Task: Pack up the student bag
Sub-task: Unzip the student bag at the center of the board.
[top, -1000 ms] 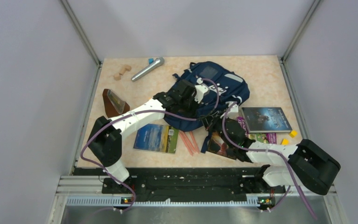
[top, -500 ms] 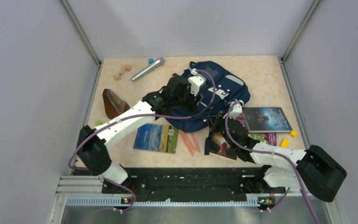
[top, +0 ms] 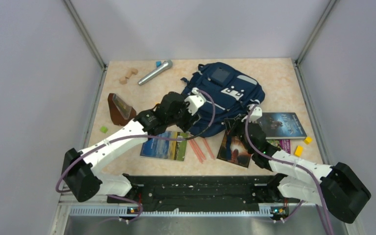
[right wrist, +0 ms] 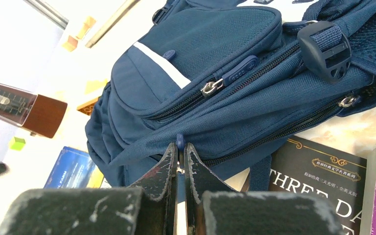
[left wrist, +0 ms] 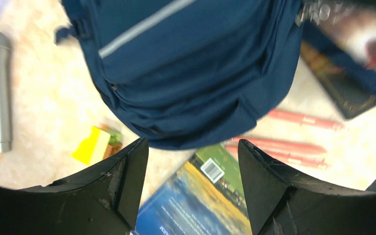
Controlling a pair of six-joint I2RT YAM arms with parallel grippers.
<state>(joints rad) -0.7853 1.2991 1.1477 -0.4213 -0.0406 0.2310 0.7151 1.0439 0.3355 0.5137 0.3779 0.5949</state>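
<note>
1. Bag lies at the desk's far centre, front pocket up.
2. Left end effector open wide, above bag's near edge.
3. Right end effector closed, pinching bag's blue zip tab.

Student bag lies behind a book, right of microphone.

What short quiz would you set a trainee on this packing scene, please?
1. True or false: the left gripper is clamped on the student bag.
2. The right gripper pinches: A the microphone, B a blue pull tab on the bag, C a pencil?
3. What main colour is the book below the left gripper?
Key: 1 false, its jaws stand open and empty; 2 B; 3 blue.
</note>
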